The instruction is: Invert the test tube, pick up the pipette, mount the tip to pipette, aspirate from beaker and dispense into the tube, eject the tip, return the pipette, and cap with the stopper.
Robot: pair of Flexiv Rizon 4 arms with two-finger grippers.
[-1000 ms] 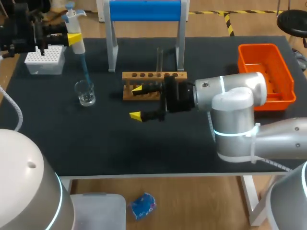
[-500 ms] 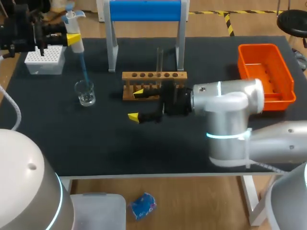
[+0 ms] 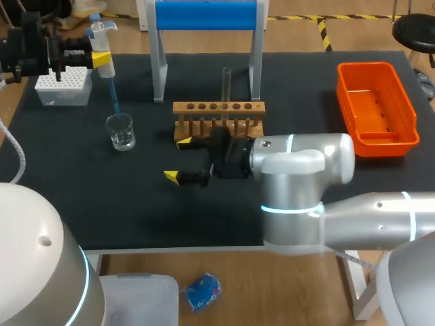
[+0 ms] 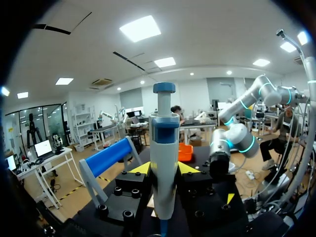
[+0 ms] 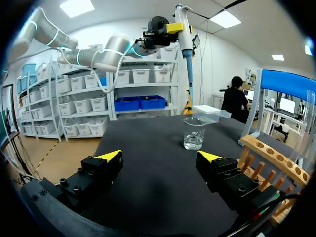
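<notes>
To draw liquid, the left fingers [image 3: 103, 59] clench the pipette [image 3: 102, 42] upright above the glass [image 3: 121, 131], nine o'clock of the rack [image 3: 217, 109]; the right fingers [image 3: 172, 176] gape empty.

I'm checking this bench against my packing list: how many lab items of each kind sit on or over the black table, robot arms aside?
glass vessels: 2, the beaker and the test tube
pipette: 1, held in the left gripper
tip box: 1
wooden rack: 1
orange tray: 1
blue-topped stand: 1
Total: 7
</notes>
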